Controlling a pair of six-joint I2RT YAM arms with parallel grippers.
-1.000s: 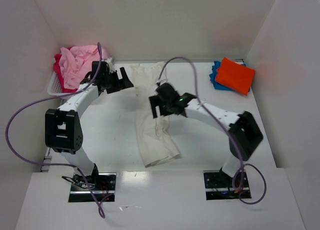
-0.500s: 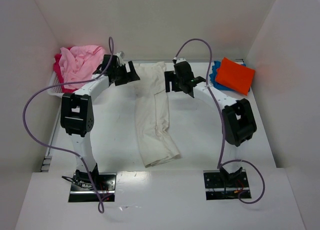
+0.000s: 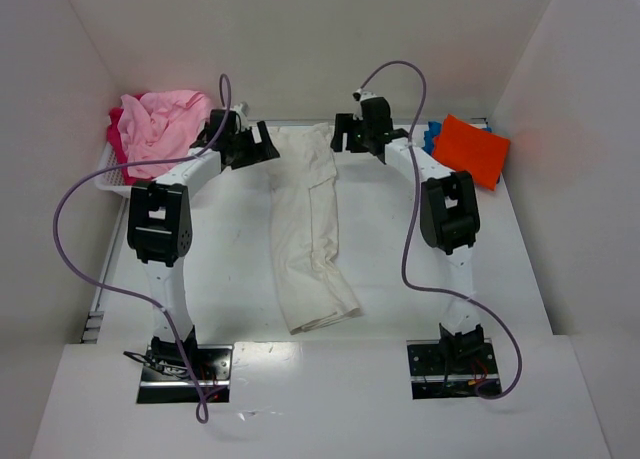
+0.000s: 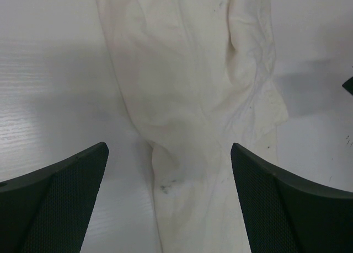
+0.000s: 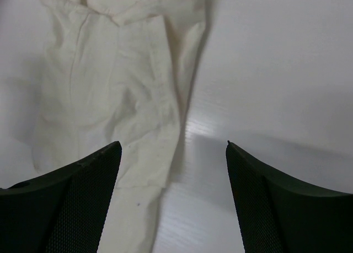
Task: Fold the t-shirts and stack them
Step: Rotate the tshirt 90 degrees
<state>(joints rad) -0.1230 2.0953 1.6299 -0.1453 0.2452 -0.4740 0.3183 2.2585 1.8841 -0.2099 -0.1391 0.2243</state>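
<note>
The white counter (image 3: 230, 269) is laid out as a work line: unfolded cloth at the far left, work in the middle, finished pieces at the far right. The cream-white t-shirt (image 3: 310, 229) takes the middle, lying flat as a long narrow strip that runs from the far edge toward the arm bases. Its sides appear already turned in, so it probably lies this way for a fold along its length. A light pink t-shirt (image 3: 160, 119) is heaped loosely over a red-magenta t-shirt (image 3: 118, 141) in the white slotted basket (image 3: 106, 176), most likely waiting their turn out of the way. At the far right an orange t-shirt (image 3: 470, 151) sits folded flat on a folded blue t-shirt (image 3: 431, 144), which looks like the stack the cream one will join. The left fingers (image 3: 250, 144) and right fingers (image 3: 347, 139) are stationed at the two sides of the strip's far end. Both pairs are spread wide with nothing between them. Each wrist view shows cream cloth lying on the counter beneath the gap, untouched. Being placed level with each other suits pinching both far corners together, so the end can be carried evenly toward the near hem without skewing.
</note>
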